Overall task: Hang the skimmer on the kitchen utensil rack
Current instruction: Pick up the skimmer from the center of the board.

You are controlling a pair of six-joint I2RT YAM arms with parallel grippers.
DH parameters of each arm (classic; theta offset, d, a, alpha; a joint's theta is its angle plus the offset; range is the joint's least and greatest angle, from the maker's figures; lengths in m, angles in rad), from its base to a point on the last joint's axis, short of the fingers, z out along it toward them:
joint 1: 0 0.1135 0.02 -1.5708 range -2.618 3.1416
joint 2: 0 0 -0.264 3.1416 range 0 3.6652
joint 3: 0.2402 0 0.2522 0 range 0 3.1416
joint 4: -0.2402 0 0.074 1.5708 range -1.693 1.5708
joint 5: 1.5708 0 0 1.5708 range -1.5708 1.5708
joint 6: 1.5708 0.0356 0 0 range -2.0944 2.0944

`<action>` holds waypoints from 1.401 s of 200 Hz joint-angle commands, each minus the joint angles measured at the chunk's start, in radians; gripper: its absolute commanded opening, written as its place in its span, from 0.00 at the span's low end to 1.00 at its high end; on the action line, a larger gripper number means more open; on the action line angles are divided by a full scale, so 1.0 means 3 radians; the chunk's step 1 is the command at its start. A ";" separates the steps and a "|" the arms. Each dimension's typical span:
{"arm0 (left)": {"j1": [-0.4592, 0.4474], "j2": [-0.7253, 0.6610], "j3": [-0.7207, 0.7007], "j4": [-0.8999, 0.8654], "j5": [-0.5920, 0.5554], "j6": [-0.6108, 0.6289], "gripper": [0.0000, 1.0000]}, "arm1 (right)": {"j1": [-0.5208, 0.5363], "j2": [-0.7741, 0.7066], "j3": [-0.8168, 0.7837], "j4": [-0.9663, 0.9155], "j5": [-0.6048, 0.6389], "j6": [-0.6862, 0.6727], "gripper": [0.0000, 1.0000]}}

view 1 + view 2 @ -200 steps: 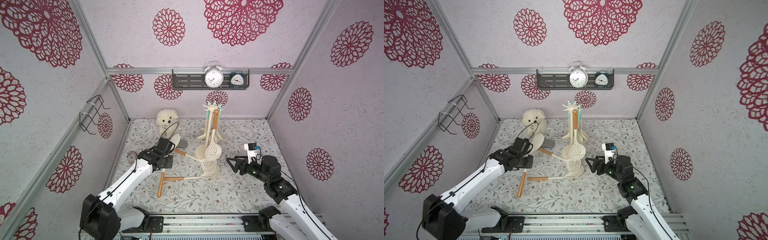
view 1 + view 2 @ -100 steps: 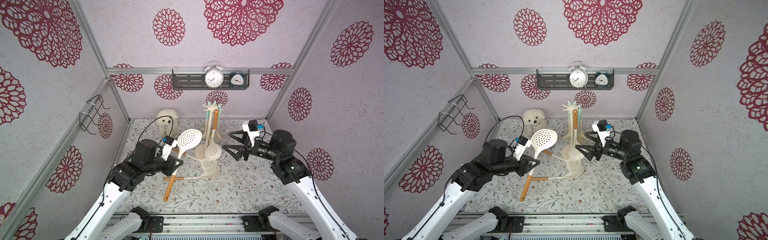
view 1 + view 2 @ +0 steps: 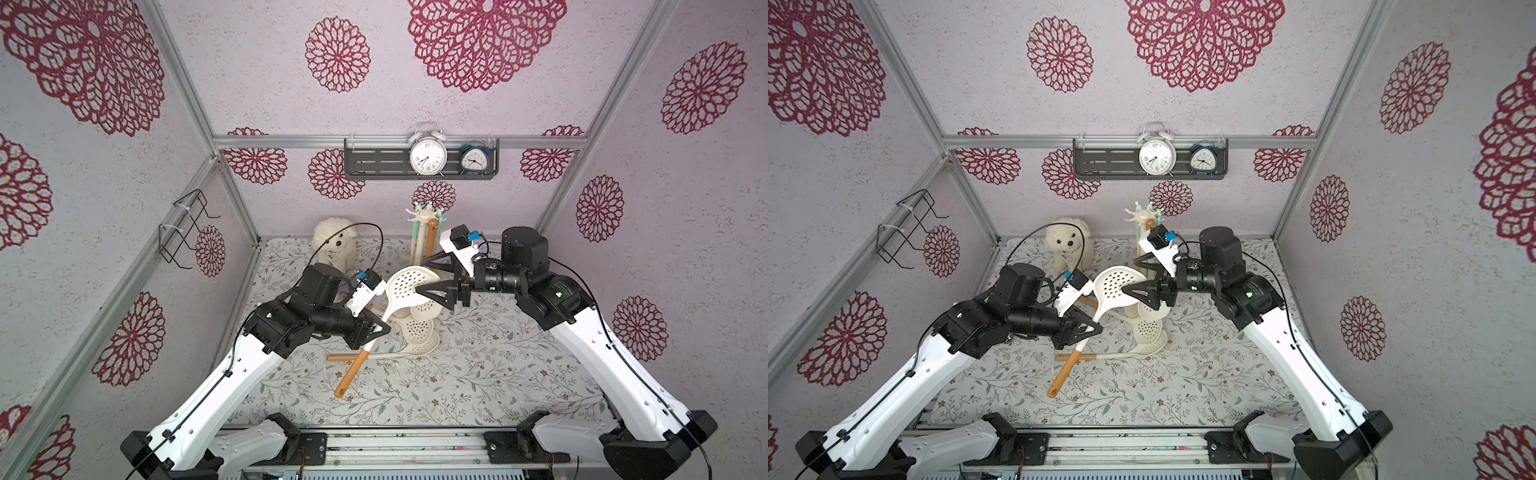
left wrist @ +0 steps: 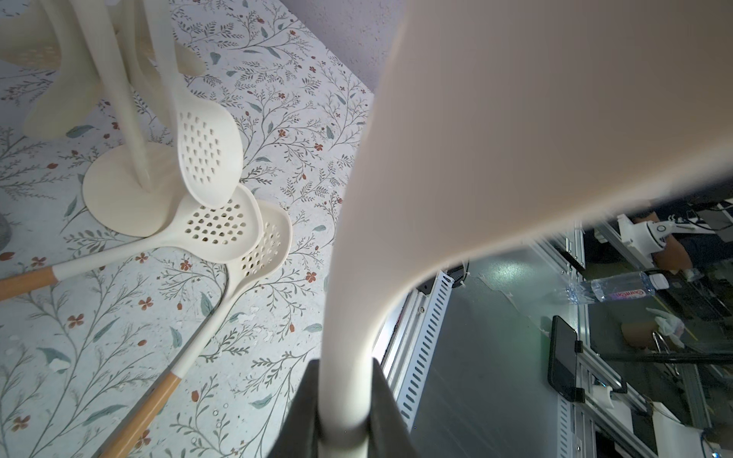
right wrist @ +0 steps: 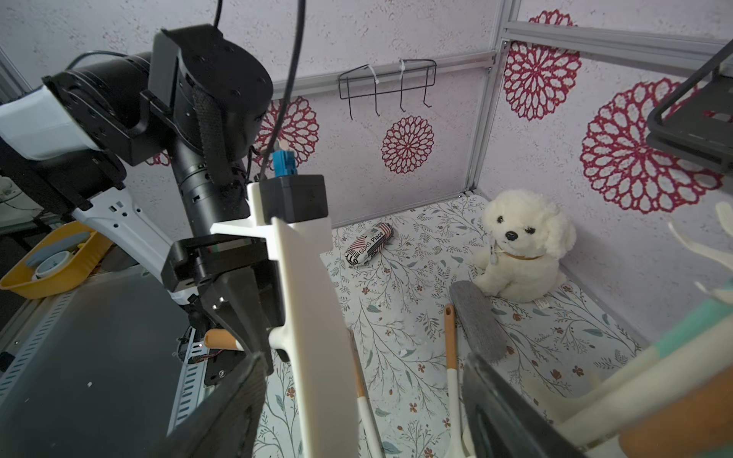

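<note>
Clearly, the left end effector (image 3: 374, 334) is clamped on the handle of the skimmer (image 3: 409, 286), held head-up just in front of the kitchen utensil rack (image 3: 419, 245). The right end effector (image 3: 420, 277) gapes wide astride its head, gripping nothing. A striped roll (image 5: 369, 242) on the surface (image 5: 416, 277) reads "GUXG Place".

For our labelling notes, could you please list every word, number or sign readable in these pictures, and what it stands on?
"Place", after a less clear word that looks like "GUXG": on the striped roll.
Label of the water bottle: pink print, too blurred to read.
Dials of the white alarm clock and the small dark clock: numerals too small to read.
</note>
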 commanded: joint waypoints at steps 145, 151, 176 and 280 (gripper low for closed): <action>-0.0027 -0.0786 -0.0400 0.1482 -0.1480 -0.0768 0.97 | 0.0088 -0.1473 -0.1423 0.1139 0.2810 0.1784 0.00; -0.0021 -0.0835 -0.0447 0.1607 -0.1575 -0.0858 0.97 | 0.0090 -0.1567 -0.1529 0.1241 0.2936 0.1962 0.00; 0.0008 -0.0924 -0.0634 0.2216 -0.1778 -0.1165 0.97 | 0.0077 -0.1810 -0.1874 0.1754 0.3245 0.2611 0.00; 0.0004 -0.0076 -0.0485 0.3768 -0.1924 -0.1629 0.97 | 0.0072 -0.1994 -0.2554 0.2637 0.3138 0.3951 0.00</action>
